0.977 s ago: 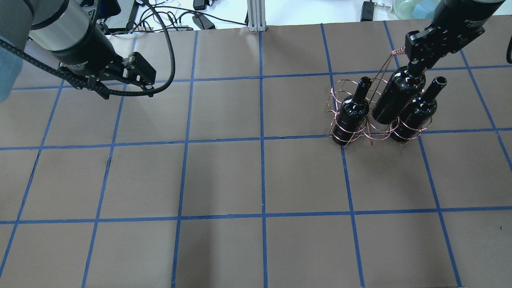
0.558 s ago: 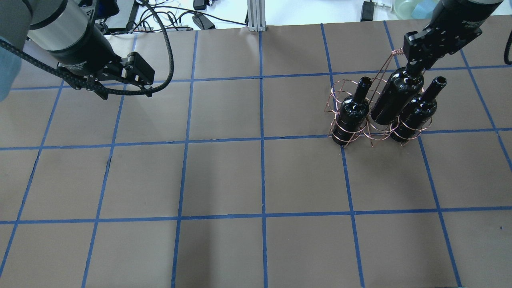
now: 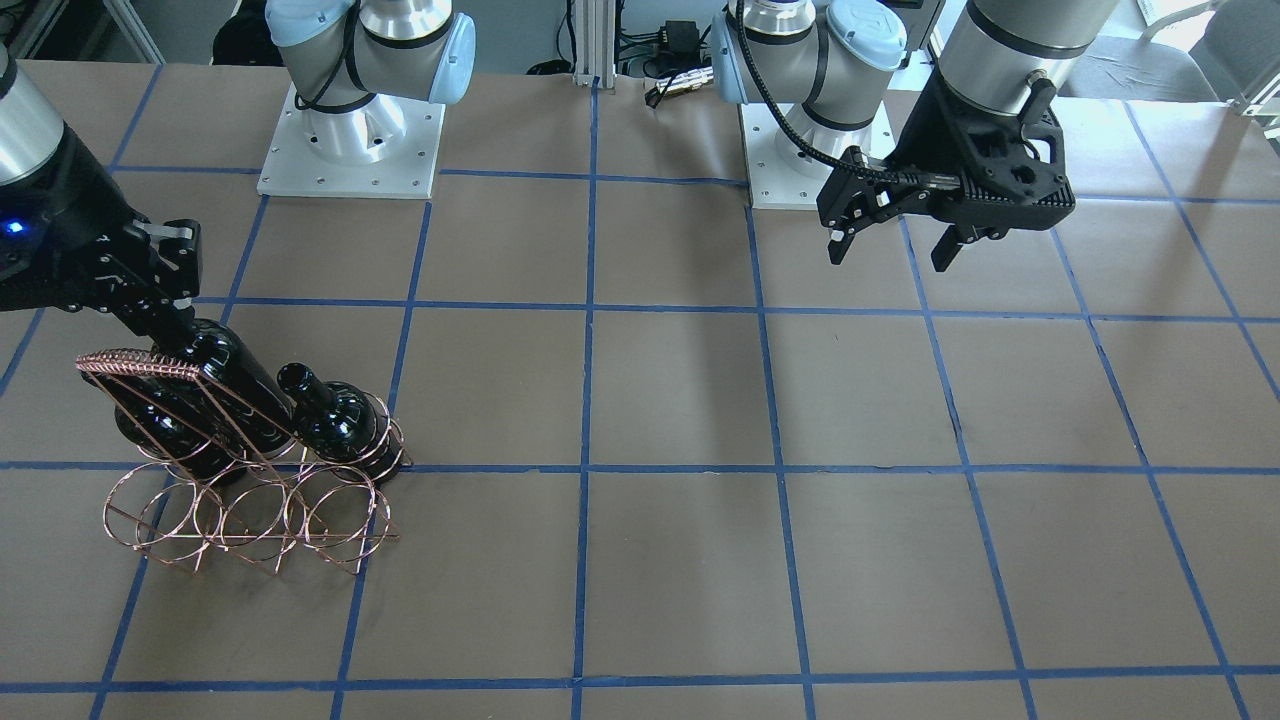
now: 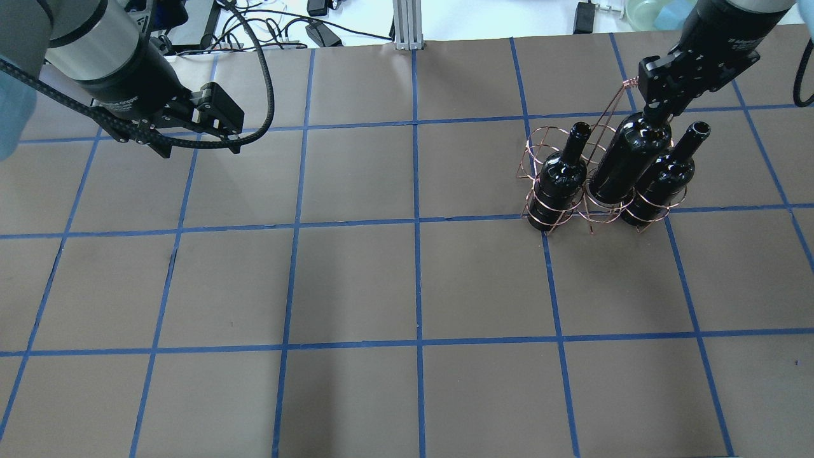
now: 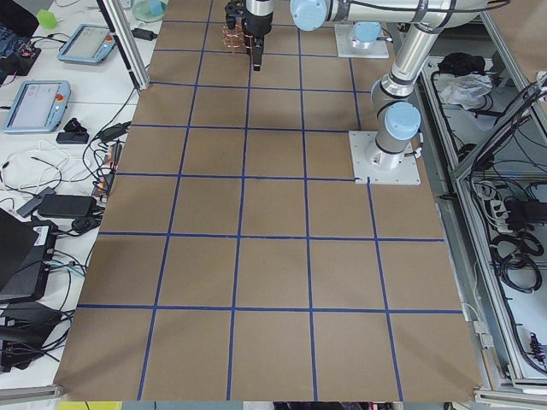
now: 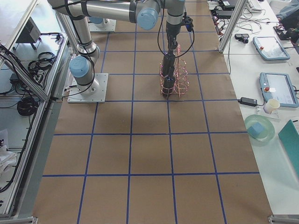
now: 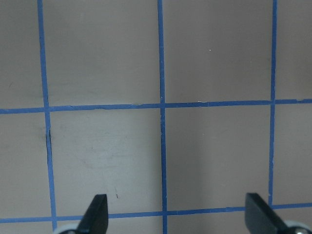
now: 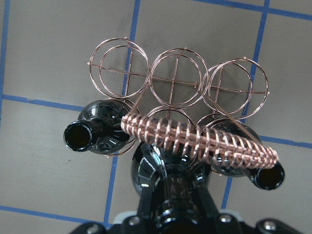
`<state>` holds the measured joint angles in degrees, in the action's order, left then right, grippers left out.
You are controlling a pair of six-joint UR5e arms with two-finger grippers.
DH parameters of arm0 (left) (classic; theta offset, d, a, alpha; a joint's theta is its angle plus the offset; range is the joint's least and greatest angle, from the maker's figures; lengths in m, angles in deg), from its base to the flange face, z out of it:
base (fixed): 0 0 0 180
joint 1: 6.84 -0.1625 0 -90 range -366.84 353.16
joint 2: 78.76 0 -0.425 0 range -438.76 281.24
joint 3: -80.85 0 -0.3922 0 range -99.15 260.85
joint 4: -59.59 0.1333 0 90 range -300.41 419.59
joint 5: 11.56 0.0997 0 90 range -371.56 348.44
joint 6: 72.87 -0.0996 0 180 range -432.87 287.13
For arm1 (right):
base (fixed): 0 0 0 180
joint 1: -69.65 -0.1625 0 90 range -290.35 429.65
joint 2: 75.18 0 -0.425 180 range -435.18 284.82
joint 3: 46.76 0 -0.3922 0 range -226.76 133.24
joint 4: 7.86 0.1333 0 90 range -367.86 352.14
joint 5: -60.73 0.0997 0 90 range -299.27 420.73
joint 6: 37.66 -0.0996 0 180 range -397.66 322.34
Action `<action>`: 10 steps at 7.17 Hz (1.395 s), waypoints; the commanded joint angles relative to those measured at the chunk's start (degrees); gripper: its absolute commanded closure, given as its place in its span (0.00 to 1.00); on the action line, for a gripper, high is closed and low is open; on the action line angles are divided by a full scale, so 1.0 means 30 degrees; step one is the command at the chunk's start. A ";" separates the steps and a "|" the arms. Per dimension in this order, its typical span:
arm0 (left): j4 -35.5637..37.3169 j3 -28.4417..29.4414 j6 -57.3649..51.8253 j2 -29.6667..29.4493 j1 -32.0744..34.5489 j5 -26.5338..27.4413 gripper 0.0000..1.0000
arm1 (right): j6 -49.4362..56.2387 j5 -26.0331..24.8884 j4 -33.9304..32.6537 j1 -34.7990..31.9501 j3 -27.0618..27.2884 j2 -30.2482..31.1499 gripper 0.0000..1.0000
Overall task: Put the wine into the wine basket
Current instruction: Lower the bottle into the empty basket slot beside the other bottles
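Observation:
My right gripper (image 4: 658,109) is shut on the neck of a glossy black wine bottle (image 4: 626,162). It holds the bottle upright, with the base inside the middle ring of the copper wire wine basket (image 8: 195,139). Two more black bottles stand in the near row's outer rings, one on the left (image 4: 559,181) and one on the right (image 4: 661,178). In the front-facing view the held bottle (image 3: 225,375) is behind the basket's coil handle (image 3: 140,366). My left gripper (image 4: 235,137) is open and empty, far to the left above bare table; the left wrist view (image 7: 178,214) shows its fingers wide apart.
The basket's far row of three rings (image 8: 175,78) holds nothing. Brown table paper with a blue tape grid (image 4: 416,222) covers the surface. Cables and boxes (image 4: 318,32) lie past the far edge. The arm bases (image 3: 350,140) stand at the robot's side.
My right gripper has lowered the held bottle a little deeper into the middle ring. My left gripper has barely moved and stays open.

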<state>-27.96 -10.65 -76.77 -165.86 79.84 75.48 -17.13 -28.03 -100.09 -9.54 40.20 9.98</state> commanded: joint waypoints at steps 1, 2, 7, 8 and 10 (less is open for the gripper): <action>-0.0082 0.0000 -0.0021 0.0029 -0.0035 0.0077 0.00 | -0.0046 0.0028 -0.0600 0.0000 0.0688 -0.0202 1.00; -0.0083 0.0000 -0.0108 0.0000 -0.0035 0.0077 0.00 | -0.0046 -0.0001 -0.0750 0.0000 0.0866 -0.0261 1.00; -0.0024 0.0000 -0.0109 0.0000 -0.0035 0.0018 0.00 | -0.0630 0.0028 -0.1630 0.0000 0.1366 -0.1109 1.00; -0.0024 0.0000 -0.0109 0.0029 -0.0035 0.0047 0.00 | -0.0661 -0.0059 -0.1689 -0.0029 0.1366 -0.1314 1.00; -0.0024 0.0000 -0.0109 0.0029 -0.0035 0.0018 0.00 | -0.1359 -0.0032 -0.1514 -0.0030 0.1482 -0.1374 0.96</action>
<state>-28.07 -10.65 -77.09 -165.78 79.73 75.56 -19.78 -28.28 -104.83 -9.61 44.39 6.10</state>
